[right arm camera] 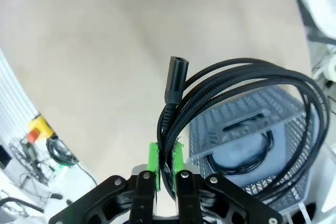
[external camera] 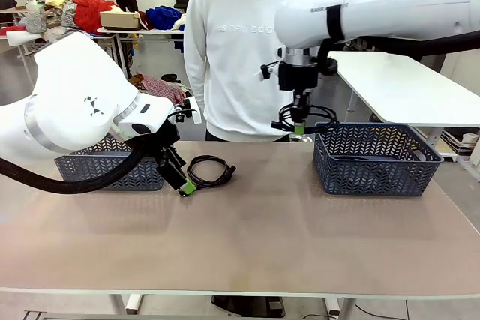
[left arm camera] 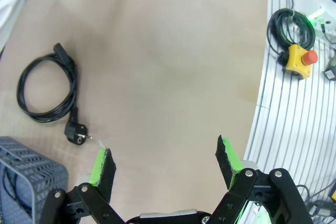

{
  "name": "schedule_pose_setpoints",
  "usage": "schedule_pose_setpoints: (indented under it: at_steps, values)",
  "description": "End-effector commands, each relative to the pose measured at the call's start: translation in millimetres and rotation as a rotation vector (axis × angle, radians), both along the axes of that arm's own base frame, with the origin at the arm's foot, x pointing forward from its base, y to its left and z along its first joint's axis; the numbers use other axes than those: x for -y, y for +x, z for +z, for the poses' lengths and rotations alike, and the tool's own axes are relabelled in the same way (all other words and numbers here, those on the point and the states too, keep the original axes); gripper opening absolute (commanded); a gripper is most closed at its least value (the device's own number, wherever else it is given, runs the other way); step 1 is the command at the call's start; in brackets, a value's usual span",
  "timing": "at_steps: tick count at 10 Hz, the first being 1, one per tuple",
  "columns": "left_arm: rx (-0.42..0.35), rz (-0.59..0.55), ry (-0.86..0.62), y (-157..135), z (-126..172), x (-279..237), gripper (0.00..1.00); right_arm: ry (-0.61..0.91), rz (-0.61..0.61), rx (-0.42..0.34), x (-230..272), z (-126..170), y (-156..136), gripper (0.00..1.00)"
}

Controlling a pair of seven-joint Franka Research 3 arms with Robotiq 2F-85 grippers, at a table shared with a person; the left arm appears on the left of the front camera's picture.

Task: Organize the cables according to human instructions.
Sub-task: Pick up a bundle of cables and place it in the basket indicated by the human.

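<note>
Where the left arm ends, left gripper: jaws spread wide, green pads far apart, holding nothing and touching nothing; it hangs clear above the table, well left of the right basket.
Left basket: blue-grey lattice, farthest left of the right basket, partly behind the left arm.
Loose cable: thin black cord in one round coil, lying flat on the table just beside the left gripper, well left of the right basket; a chunky round plug at one end, a blocky connector at the other.
Writing: the person's white sweatshirt carries pale letters beginning "new bal"; the rest is hidden behind the right arm.
Right gripper: jaws clamped tight on the held cable, raised just beside the right basket's left rim.
Held cable: braided black cord in a round coil, with a slim connector sticking out past the pads.
Right basket: same blue-grey lattice; a further black coil lies inside.
</note>
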State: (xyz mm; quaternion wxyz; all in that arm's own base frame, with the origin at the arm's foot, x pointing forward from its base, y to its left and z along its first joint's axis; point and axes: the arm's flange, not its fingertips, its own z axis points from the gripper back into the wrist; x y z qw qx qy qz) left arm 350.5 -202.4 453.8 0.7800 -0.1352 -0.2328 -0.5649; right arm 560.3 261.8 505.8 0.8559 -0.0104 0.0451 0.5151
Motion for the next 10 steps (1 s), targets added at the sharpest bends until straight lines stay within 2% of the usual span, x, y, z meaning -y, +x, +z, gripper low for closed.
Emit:
schedule_pose_setpoints:
  at_steps: [1,5,7,10]
  values:
    - [0.002,0.005,0.0,-1,-2,-2,1.0,0.023,0.014,0.033,40,-8,-21,0.04]
    - [0.002,0.005,0.0,-1,-2,-2,1.0,0.039,0.031,0.062,110,-17,-20,0.04]
    - [0.002,0.005,0.0,-1,-2,-2,1.0,0.052,-0.009,0.053,137,-23,-9,0.04]
    - [0.002,0.005,0.0,-1,-2,-2,1.0,0.086,0.038,0.05,170,-37,14,0.04]
